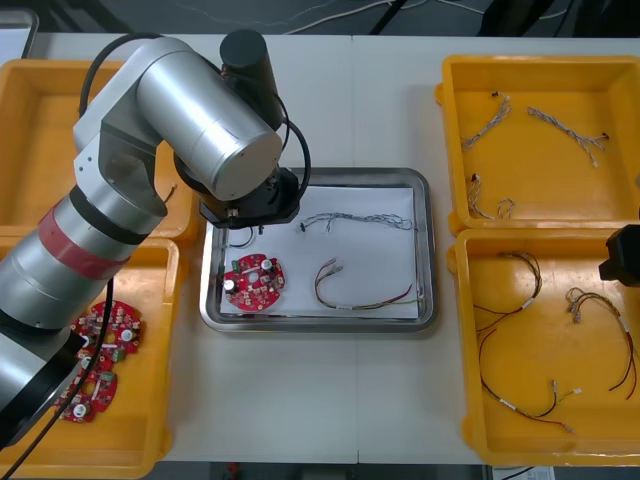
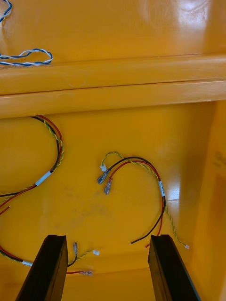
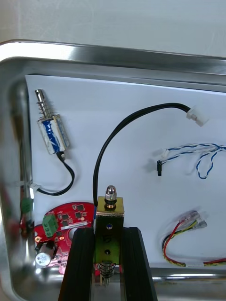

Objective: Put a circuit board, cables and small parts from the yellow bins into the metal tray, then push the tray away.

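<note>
My left gripper (image 3: 107, 233) is shut on a small metal part (image 3: 109, 214), a brass-coloured block with a plunger and a black lead ending in a white plug. It hangs low over the left side of the metal tray (image 1: 425, 250). On the tray's white lining lie a second small metal part (image 3: 51, 130) wrapped in blue, a red circuit board (image 1: 255, 282), a blue and white cable (image 1: 358, 219) and a red and yellow cable (image 1: 362, 293). My right gripper (image 2: 108, 268) is open above red and yellow cables (image 2: 141, 188) in the right near bin (image 1: 530, 400).
The left near bin (image 1: 150, 420) holds more circuit boards (image 1: 105, 335). The right far bin (image 1: 560, 70) holds blue and white cables (image 1: 580, 135). The left far bin (image 1: 30, 150) lies behind my left arm (image 1: 170, 110), which covers the tray's far left corner.
</note>
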